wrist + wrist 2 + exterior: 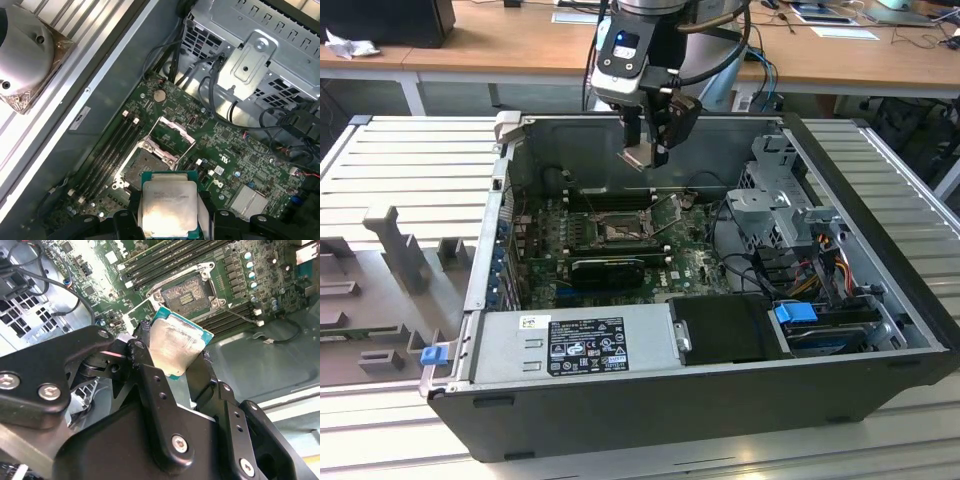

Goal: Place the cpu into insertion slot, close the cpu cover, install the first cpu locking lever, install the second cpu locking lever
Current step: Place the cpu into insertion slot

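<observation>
My gripper [645, 150] hangs above the open computer case, shut on the cpu [640, 156], a small square chip with a pale silvery top and a green edge. In both wrist views the cpu [175, 345] [169, 206] sits flat between the two black fingers [145, 347]. Below it, on the green board, lies the insertion slot [617, 232] [187, 292] [145, 162], bare and dark inside its metal rim. The cpu cover [173, 133] stands swung up at the socket's right edge. A thin metal lever [239, 316] juts out beside the socket.
A grey power supply [575, 345] fills the case's near side, next to a black ribbed block [608, 268]. A metal drive cage [780, 200] with cables stands at the exterior view's right. Memory slots [112, 150] run alongside the socket. A round silvery part [25, 55] lies outside the case.
</observation>
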`<state>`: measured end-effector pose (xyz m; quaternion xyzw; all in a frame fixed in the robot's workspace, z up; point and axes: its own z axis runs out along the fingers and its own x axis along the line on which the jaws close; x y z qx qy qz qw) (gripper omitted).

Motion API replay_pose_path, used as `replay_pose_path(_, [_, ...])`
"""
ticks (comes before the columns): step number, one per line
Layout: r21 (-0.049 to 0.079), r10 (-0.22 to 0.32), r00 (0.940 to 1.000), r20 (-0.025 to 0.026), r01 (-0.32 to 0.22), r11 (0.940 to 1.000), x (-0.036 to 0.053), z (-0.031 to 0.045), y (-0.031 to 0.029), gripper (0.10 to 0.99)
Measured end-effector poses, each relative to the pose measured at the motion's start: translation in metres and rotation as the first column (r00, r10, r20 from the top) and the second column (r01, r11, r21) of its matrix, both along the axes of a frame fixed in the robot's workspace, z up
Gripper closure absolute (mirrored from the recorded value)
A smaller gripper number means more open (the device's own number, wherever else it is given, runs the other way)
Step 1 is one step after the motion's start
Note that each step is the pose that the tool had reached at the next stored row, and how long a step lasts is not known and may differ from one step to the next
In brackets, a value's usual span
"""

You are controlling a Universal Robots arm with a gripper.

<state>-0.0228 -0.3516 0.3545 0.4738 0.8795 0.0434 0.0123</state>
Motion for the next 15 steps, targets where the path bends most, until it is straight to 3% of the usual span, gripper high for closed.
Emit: replay_pose_path(15, [0.0,-0.107,0.9942,0.0,0.107,0.9942,-0.0023,-0.0009,0.0,0.557])
